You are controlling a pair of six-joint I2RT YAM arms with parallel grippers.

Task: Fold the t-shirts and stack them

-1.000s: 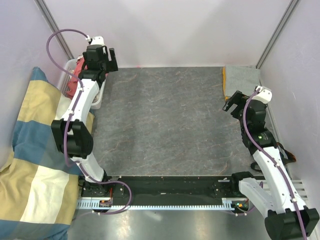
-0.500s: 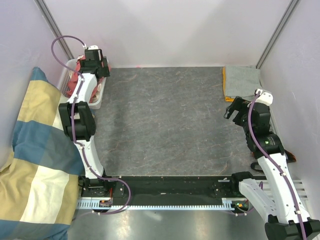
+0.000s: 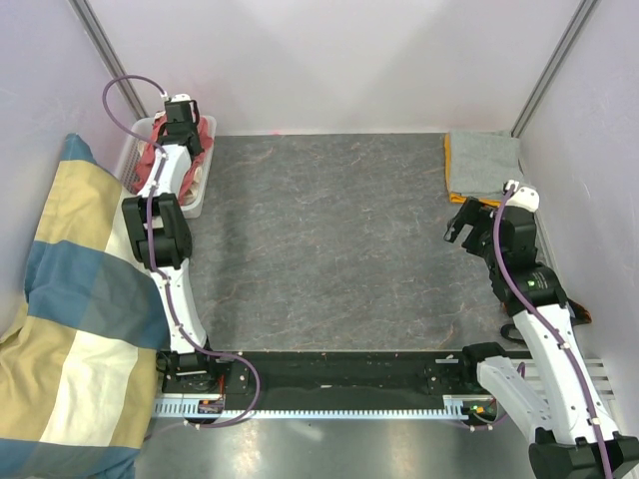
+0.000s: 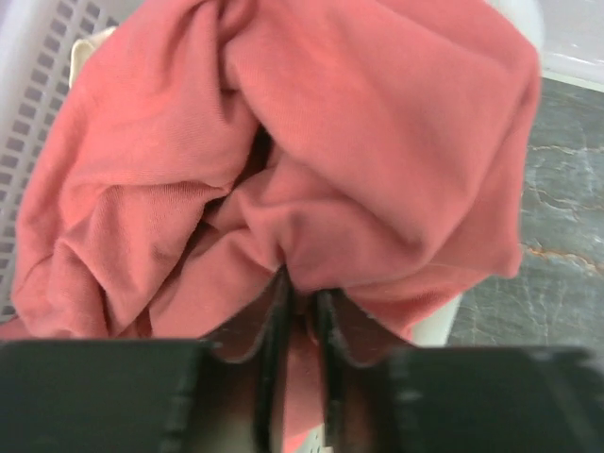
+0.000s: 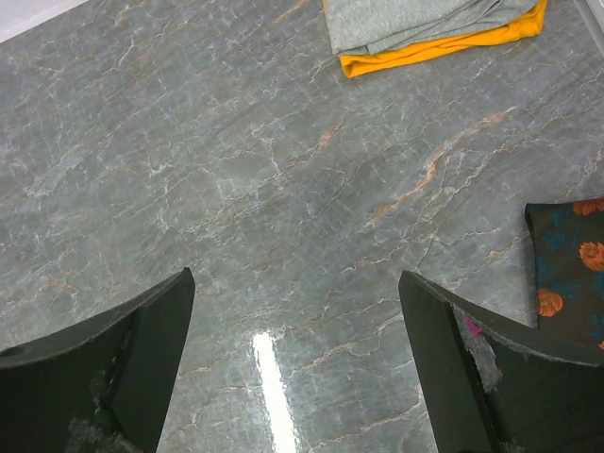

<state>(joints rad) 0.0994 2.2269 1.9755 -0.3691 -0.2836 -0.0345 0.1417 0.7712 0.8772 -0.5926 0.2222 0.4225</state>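
We see our left pincer pinched narrow on a fold of the salmon-pink t-shirt, heaped just ahead in the white basket at the table's far-left corner, while our right pincer gapes wide and empty, well apart from it.
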